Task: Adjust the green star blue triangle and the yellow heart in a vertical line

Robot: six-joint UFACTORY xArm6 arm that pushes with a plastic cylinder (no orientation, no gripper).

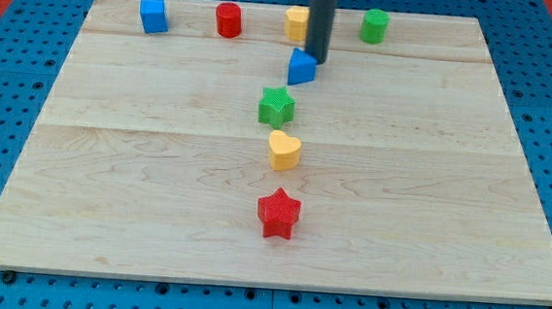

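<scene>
The blue triangle lies near the view's top centre. The green star lies just below it and slightly to the left. The yellow heart lies below the star. The three form a rough column running top to bottom. My tip rests at the triangle's upper right edge, touching or nearly touching it. The rod rises out of the view's top.
A red star lies below the heart. Along the top edge of the wooden board stand a blue cube, a red cylinder, a yellow block partly hidden by the rod, and a green cylinder.
</scene>
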